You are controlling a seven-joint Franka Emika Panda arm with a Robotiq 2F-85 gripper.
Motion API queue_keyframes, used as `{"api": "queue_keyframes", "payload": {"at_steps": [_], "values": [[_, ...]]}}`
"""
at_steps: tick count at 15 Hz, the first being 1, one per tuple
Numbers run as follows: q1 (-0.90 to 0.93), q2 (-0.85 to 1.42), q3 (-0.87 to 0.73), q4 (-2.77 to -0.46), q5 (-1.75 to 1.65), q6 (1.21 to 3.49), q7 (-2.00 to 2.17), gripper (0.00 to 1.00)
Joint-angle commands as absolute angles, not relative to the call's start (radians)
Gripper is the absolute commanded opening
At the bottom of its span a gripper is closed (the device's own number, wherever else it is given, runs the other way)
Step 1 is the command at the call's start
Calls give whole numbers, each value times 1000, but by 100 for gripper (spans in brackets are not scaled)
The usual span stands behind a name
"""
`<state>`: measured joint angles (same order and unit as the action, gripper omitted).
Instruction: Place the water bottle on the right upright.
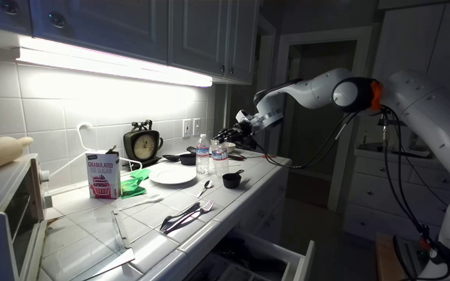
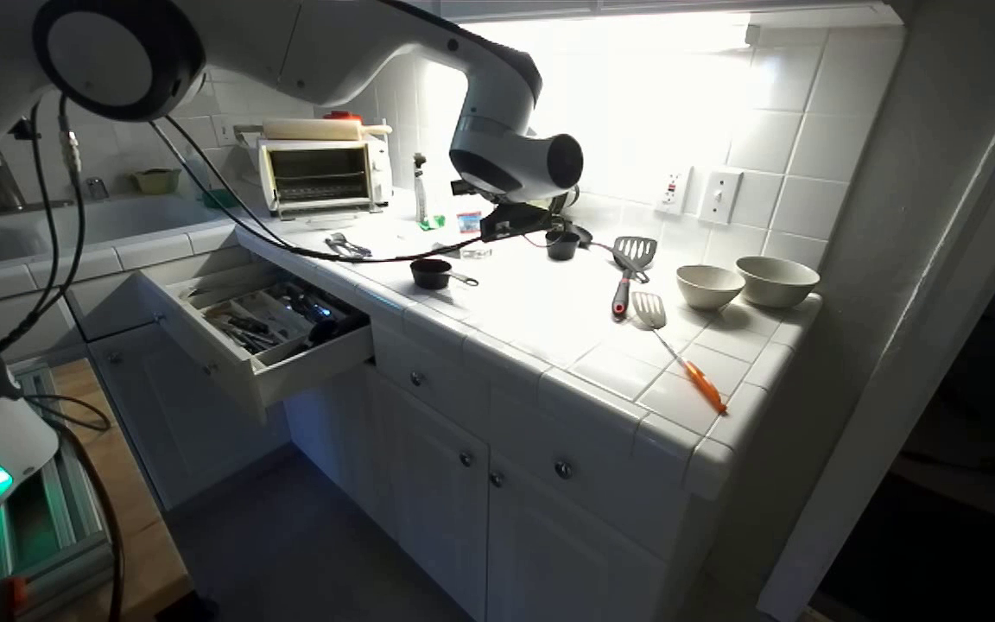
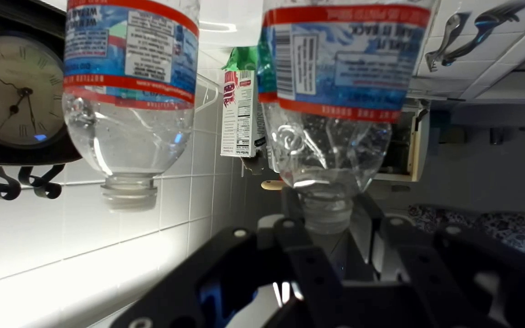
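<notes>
The tool [image 3: 328, 207] points in from the right, and its 2 fingers [image 3: 363, 228] appear to pinch the neck of the water bottle [image 1: 220, 160], 1 on each side, with no gap I can make out. The bottle thus lies below the tool, its long axis running down toward the counter [image 1: 225, 198], across the reach of the only arm [image 1: 311, 91] here. In an exterior view that axis seems to lean a little, the foot slightly right of the neck, while the other bottle [image 1: 202, 154], just to the left, stands upright. Whether the foot bears on the counter I cannot tell. The coming move, I judge, turns on that lean: the axis should be made vertical and the foot set flat before the neck is freed, since a hold this high could let the bottom swing. To the near right, the measuring cup [image 1: 232, 180] stands near that foot and could be bumped.
</notes>
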<state>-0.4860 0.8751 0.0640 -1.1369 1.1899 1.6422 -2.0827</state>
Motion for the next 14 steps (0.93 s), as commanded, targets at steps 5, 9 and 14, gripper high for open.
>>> {"api": "queue_keyframes", "payload": {"at_steps": [5,9,14], "values": [[-502,907,91,-1109,1240,1627,-2077,8],[-508,911,96,-1107,1243,1625,-2075,8],[-495,923,53,-1094,1315,1588,-2063,8]]}}
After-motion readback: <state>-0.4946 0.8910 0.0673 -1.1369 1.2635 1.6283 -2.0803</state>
